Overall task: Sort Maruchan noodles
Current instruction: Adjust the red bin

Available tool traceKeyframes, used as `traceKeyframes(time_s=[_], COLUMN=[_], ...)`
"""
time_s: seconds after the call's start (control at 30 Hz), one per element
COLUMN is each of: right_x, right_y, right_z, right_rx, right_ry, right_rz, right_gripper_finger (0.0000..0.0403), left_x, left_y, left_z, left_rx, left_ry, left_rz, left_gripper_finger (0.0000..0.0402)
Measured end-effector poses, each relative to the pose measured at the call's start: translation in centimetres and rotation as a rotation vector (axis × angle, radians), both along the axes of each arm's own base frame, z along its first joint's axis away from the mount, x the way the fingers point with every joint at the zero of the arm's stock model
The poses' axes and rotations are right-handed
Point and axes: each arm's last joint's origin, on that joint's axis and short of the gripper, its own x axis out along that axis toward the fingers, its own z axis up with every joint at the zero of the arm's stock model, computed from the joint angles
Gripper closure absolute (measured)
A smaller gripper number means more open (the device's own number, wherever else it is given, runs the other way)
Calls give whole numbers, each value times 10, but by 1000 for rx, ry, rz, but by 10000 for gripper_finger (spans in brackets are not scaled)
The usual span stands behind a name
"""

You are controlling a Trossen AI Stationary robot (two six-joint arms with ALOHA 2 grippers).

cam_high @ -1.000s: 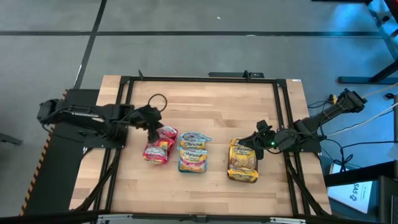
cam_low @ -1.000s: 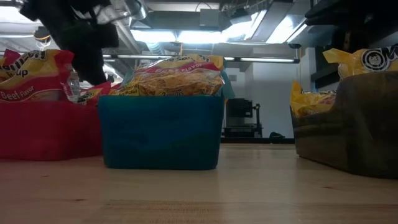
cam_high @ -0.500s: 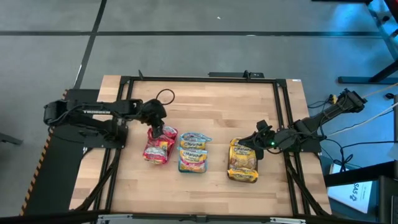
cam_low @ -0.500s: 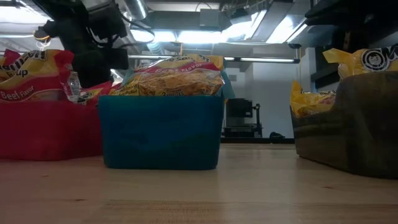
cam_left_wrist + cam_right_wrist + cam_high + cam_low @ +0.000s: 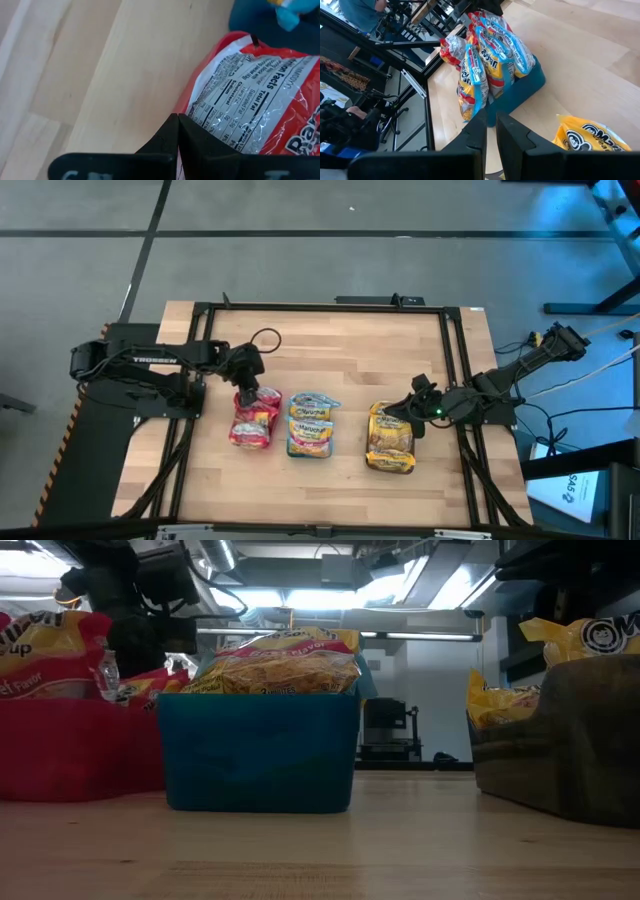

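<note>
Three piles of Maruchan noodles stand side by side. The red packets (image 5: 252, 423) sit in a red tray (image 5: 80, 755). The blue-edged packets (image 5: 310, 425) fill a teal tray (image 5: 260, 755). The yellow packets (image 5: 390, 438) are in a dark grey tray (image 5: 560, 760). My left gripper (image 5: 246, 390) is shut and tipped steeply down at the far end of the red pile. My right gripper (image 5: 410, 420) hangs beside the yellow pile's far right corner. It shows only a narrow gap (image 5: 491, 125), with nothing in it. My left gripper meets the top red packet (image 5: 250, 100) with its shut fingertips (image 5: 178, 120). They sit at the edge of the packet's printed back face (image 5: 205, 112). The fingers come from above, slanting down from the table's left. The packet lies on the red pile.
A black frame (image 5: 320, 308) runs around the wooden tabletop (image 5: 330, 350). A dark cable (image 5: 262, 340) loops behind my left gripper. Bare wood lies on the far side of the trays and along the near edge. Racks and stands fill the room beyond.
My left gripper has come down and toward the table's near edge onto the red pile, tipping more steeply, and has stayed shut. The top red packet, which stuck out toward the blue pile, has been pushed down and leftward. The red pile now looks more compact.
</note>
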Motion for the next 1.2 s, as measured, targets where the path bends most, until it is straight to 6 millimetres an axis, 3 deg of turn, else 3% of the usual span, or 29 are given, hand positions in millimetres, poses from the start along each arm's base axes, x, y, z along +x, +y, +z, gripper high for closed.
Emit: traceKeyframes(time_s=[0.47,0.7,1.2], right_x=[0,0,0], right_y=[0,0,0], right_z=[0,-1,-1], right_rx=[-2,-3,-3], right_ry=[5,7,7], right_rz=[2,2,1], right_gripper_finger=[364,364,364], left_x=[-15,-9,1], left_y=[-14,-12,-11], left_z=[5,12,16], left_rx=[-72,21,16], left_ry=[102,70,-39], left_rz=[-14,3,-5], left_gripper_finger=[399,399,399])
